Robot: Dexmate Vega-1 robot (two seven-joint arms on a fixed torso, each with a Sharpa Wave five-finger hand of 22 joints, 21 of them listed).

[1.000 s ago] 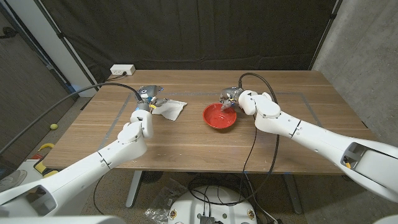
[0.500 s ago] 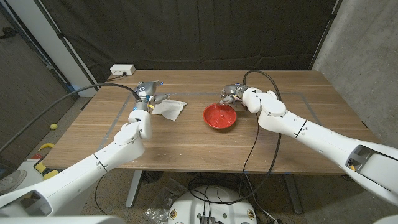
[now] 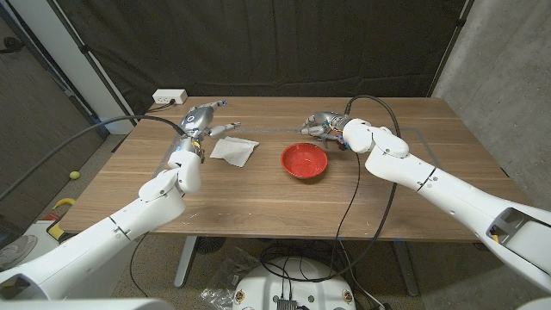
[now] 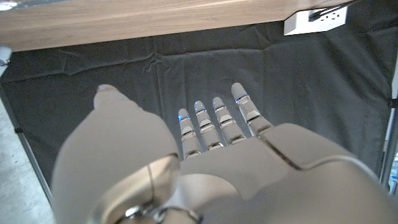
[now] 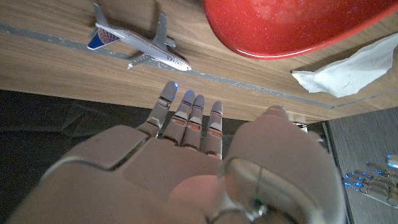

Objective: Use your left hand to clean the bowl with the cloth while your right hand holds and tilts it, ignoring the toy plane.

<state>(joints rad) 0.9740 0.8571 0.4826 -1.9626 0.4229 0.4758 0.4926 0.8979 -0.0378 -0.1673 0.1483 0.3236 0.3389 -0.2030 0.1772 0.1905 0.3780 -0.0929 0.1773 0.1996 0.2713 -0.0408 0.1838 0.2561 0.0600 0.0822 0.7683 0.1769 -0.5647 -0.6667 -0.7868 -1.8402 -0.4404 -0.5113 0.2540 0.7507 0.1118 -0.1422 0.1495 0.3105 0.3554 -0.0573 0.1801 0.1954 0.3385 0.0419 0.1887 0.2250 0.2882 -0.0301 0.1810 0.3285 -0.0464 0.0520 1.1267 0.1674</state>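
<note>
The red bowl (image 3: pixel 304 161) stands upright on the wooden table (image 3: pixel 258 198), just right of the middle; it fills part of the right wrist view (image 5: pixel 292 25). A crumpled white cloth (image 3: pixel 234 151) (image 5: pixel 351 65) lies to its left. My left hand (image 3: pixel 204 120) (image 4: pixel 217 155) hovers behind the cloth, fingers straight and holding nothing. Behind the bowl and apart from its rim, my right hand (image 3: pixel 323 123) (image 5: pixel 186 143) is raised with fingers extended and holds nothing. The toy plane (image 5: pixel 138 42) lies on a grey tape line.
A white power strip (image 3: pixel 170 97) (image 4: pixel 320 18) sits at the table's back left corner. A black curtain hangs behind the table. Cables run from both arms over the tabletop.
My left hand has risen higher above the table. The right hand has drawn back from the bowl's rim. Bowl and cloth stay put.
</note>
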